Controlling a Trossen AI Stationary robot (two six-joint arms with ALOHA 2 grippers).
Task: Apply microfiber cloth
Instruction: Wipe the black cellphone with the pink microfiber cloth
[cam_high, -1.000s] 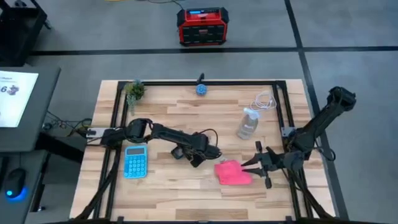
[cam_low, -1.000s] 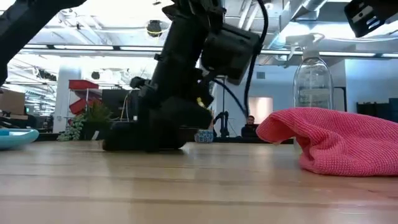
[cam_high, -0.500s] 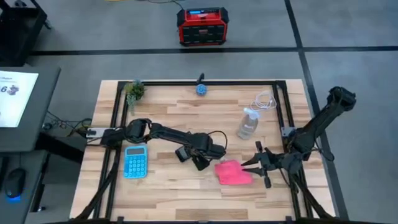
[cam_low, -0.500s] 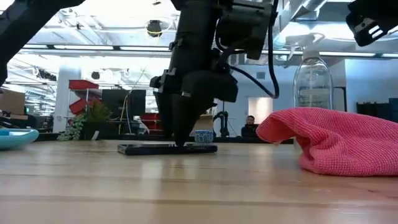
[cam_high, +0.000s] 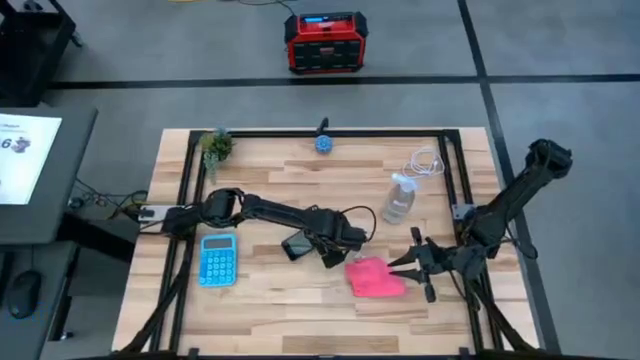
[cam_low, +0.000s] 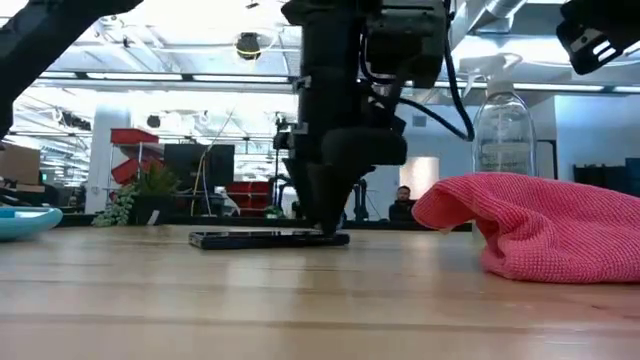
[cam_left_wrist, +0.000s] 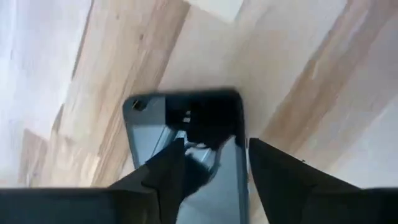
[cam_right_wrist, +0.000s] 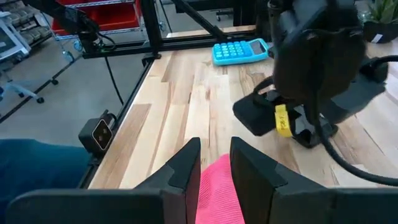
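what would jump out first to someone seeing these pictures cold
The bright pink-red microfiber cloth lies bunched on the wooden table toward its right side, with the right gripper open next to it, fingers pointing at it. Near the table's middle the left gripper is down over a black phone lying flat. A light-blue calculator sits further left.

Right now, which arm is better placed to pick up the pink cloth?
Probably the right: its claw sits open right beside the microfiber cloth, while the left claw is down over the phone.
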